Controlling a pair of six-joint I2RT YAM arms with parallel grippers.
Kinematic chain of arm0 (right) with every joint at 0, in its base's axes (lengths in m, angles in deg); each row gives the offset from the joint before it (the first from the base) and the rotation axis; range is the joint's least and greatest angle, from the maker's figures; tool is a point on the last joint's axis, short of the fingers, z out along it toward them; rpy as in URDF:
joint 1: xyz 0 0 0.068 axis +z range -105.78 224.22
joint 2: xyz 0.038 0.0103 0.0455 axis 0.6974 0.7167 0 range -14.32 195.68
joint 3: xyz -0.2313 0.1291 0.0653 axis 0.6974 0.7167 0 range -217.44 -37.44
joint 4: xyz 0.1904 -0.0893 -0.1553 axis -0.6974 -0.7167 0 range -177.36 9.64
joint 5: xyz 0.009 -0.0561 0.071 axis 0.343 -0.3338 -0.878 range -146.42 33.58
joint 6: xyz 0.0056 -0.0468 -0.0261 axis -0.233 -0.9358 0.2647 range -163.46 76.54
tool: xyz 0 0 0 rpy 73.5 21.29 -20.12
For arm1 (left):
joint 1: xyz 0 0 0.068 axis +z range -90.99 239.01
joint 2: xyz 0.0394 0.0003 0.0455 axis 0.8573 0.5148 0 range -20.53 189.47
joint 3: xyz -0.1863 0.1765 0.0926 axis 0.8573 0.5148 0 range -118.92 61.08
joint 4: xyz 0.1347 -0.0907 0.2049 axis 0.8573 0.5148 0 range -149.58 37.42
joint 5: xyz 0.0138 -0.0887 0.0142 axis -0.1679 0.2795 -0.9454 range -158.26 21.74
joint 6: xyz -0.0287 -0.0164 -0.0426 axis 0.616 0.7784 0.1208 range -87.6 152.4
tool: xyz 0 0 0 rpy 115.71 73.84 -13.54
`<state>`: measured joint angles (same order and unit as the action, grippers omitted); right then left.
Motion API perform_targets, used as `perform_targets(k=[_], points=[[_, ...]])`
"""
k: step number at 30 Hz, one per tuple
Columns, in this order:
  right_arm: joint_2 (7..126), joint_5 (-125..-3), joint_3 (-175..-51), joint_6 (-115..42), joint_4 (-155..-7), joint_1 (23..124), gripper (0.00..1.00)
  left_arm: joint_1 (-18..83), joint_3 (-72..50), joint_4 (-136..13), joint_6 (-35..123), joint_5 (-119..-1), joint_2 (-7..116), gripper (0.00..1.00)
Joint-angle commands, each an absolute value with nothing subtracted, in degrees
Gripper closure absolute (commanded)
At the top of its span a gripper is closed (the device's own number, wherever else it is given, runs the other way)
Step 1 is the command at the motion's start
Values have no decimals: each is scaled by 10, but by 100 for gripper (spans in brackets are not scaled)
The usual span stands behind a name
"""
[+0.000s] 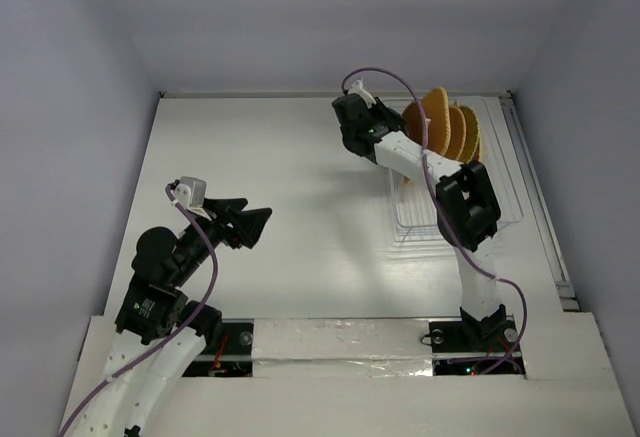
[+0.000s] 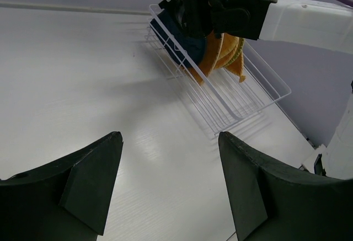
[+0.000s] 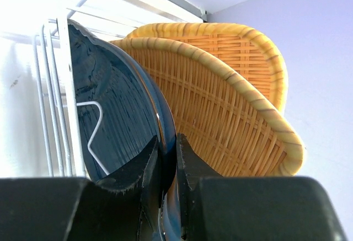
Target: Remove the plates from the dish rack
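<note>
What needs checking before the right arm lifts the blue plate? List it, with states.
1. The right gripper shut on the dark blue plate rim: ok.
2. Grip firm enough: cannot tell.
3. Plate free of the orange plate behind: cannot tell, very close.
4. The wire divider clear of the lift path: cannot tell.
5. The left gripper open, away from the dish rack: ok.
6. Bare table left of rack for setdown: ok.

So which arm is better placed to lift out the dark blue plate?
Right. The right end effector is clamped on the rim of the dark blue plate in the dish rack; the left end effector is open over the table, well apart from it.
</note>
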<state>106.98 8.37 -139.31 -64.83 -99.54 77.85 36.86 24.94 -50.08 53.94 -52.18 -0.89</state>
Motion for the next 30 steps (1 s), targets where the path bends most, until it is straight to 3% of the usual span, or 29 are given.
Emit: perform_targets(k=[1, 21, 30], points=[[1014, 183, -1394, -703, -926, 780, 100, 365, 246, -522, 542, -516, -12, 33], [927, 216, -1401, -710, -923, 803, 100, 365, 244, -520, 540, -511, 7, 33], [851, 77, -1453, -511, -1072, 877, 100, 371, 237, -511, 538, -532, -1, 36]])
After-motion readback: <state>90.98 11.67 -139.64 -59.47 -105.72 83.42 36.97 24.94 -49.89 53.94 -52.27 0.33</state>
